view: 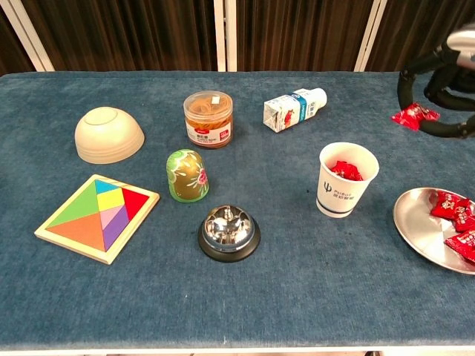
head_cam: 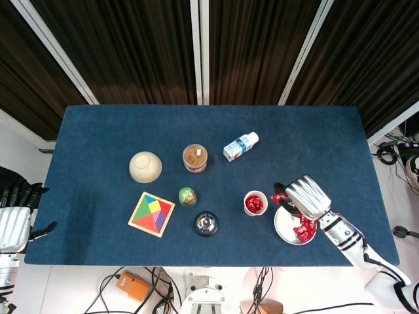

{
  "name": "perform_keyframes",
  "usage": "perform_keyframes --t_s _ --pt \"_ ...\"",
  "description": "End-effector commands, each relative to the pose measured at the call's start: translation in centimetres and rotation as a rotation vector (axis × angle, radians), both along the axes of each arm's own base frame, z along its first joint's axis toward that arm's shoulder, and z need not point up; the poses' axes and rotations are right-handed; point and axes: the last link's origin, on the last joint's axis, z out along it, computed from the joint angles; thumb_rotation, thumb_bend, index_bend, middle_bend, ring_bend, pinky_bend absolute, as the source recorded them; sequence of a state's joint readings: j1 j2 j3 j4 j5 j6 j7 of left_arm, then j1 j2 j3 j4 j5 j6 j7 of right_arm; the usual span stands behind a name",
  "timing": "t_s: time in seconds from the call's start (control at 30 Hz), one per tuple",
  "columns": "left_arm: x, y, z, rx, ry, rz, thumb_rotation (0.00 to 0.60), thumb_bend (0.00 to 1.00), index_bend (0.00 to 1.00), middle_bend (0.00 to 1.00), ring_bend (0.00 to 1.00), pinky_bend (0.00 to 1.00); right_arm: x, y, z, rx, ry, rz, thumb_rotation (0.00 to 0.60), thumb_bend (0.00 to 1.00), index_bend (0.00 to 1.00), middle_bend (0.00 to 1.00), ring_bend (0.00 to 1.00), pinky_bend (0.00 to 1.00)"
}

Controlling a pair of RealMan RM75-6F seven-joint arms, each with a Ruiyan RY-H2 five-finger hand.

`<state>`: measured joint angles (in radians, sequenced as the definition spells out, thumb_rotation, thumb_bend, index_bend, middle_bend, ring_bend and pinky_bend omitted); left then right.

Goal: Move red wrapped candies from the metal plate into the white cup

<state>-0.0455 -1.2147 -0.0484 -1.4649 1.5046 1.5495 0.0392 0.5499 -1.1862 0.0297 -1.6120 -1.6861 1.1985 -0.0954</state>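
My right hand (head_cam: 306,196) (view: 445,74) hangs above the table, right of the white cup (head_cam: 255,203) (view: 346,180), and pinches a red wrapped candy (view: 414,114) (head_cam: 279,197) between thumb and finger. The cup stands upright with red candies inside. The metal plate (head_cam: 286,226) (view: 423,233) lies right of the cup, below the hand, with several red candies (view: 459,219) (head_cam: 304,227) on it. My left hand (head_cam: 16,216) rests off the table's left edge, holding nothing, fingers apart.
A silver call bell (view: 229,231), a green painted egg figure (view: 187,175), a tangram puzzle (view: 97,217), an overturned cream bowl (view: 109,133), a jar of rubber bands (view: 208,119) and a lying milk bottle (view: 294,109) occupy the table's left and middle.
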Motion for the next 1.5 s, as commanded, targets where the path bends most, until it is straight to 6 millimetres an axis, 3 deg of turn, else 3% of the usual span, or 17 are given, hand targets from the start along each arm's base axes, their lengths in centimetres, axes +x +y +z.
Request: perform_keyframes --t_s 0.03,0.37,0.47,0.67,0.83,1.0,1.13,1.33,1.5 --pt "0.0 0.0 0.0 0.001 0.000 0.003 0.600 0.01 0.23 0.16 0.00 0.00 1.5 -0.5 -0.4 0.010 0.003 0.037 0.600 0.67 0.62 0.93 1.00 1.00" --pt "-0.4 -0.1 -0.1 -0.005 -0.002 0.015 0.600 0.01 0.23 0.16 0.00 0.00 2.6 -1.2 -4.6 0.118 0.055 0.045 0.600 0.66 0.55 0.93 1.00 1.00" --pt "-0.5 -0.1 -0.1 -0.004 -0.002 0.018 0.600 0.01 0.23 0.16 0.00 0.00 2.6 -1.2 -5.1 0.126 0.061 0.041 0.600 0.60 0.51 0.93 1.00 1.00" --pt "-0.7 -0.2 -0.1 -0.001 -0.004 0.021 0.600 0.01 0.23 0.16 0.00 0.00 2.5 -1.1 -5.0 0.118 0.058 0.039 0.600 0.44 0.44 0.93 1.00 1.00" --pt "-0.7 -0.1 -0.1 0.001 -0.006 0.018 0.600 0.01 0.23 0.16 0.00 0.00 2.0 -1.0 -3.9 0.081 0.039 0.027 0.600 0.42 0.43 0.93 1.00 1.00" --pt "-0.7 0.0 -0.2 -0.002 -0.007 0.014 0.600 0.01 0.23 0.16 0.00 0.00 -0.1 -0.3 -2.1 0.030 0.053 -0.029 0.600 0.42 0.45 0.93 1.00 1.00" --pt "-0.6 0.2 -0.4 -0.008 -0.011 0.011 0.600 0.01 0.23 0.16 0.00 0.00 -3.2 0.9 -1.3 0.024 0.114 -0.124 0.600 0.42 0.47 0.93 1.00 1.00" --pt "-0.5 0.2 -0.7 -0.014 -0.016 0.002 0.600 0.01 0.23 0.16 0.00 0.00 -6.8 2.2 -2.1 0.073 0.207 -0.224 0.600 0.42 0.49 0.93 1.00 1.00" --pt "-0.5 0.1 -0.6 -0.009 -0.014 0.005 0.600 0.01 0.23 0.16 0.00 0.00 -7.9 2.0 -2.9 0.083 0.250 -0.234 0.600 0.42 0.49 0.93 1.00 1.00"
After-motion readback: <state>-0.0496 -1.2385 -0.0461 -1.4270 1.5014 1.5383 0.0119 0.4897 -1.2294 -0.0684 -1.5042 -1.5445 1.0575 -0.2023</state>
